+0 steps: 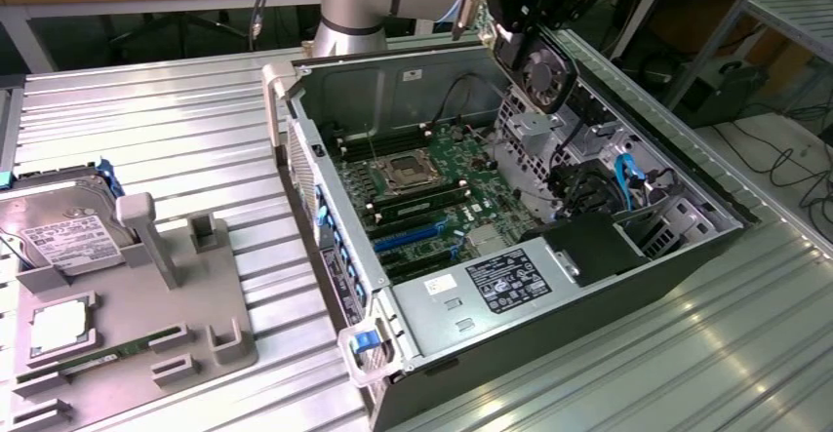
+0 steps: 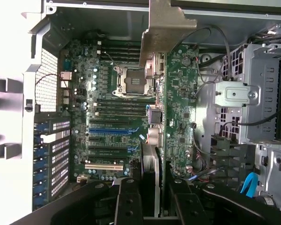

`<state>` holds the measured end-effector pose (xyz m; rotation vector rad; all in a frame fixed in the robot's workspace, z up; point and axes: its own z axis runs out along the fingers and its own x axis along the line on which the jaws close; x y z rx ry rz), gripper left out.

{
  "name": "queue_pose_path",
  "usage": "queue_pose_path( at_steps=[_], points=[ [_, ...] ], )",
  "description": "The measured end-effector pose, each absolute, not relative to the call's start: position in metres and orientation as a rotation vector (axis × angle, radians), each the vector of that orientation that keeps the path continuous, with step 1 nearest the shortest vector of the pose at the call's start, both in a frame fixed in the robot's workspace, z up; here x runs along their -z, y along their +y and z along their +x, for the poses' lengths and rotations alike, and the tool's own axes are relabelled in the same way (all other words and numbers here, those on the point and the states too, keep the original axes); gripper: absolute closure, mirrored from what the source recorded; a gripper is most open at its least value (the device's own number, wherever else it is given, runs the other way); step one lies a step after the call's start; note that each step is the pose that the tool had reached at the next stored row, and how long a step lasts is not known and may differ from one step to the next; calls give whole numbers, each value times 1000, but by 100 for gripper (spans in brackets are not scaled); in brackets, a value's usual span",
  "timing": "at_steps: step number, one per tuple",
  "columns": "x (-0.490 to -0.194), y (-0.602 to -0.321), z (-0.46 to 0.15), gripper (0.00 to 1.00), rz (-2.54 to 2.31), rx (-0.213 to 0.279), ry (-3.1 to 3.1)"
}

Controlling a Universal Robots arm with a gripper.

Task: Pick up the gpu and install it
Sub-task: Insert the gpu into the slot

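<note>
Gripper at top centre-right of exterior view, clenched on gpu: thin black card, round fan face showing, hanging above open metal case. Wrist view: matte black fingers pinch card edge-on, green board, pale angular bracket at far end. Green motherboard below, square socket, blue slots. Lower left: boxy silver hard drive on grey moulded tray, ribbed aluminium table.
</note>
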<state>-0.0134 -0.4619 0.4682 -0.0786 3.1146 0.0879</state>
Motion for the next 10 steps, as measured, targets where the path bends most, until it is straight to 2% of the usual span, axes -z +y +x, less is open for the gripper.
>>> queue_pose_path(
  at_steps=[10],
  points=[
    [-468,-462,-13,72,-199,-89,3111]
  ],
)
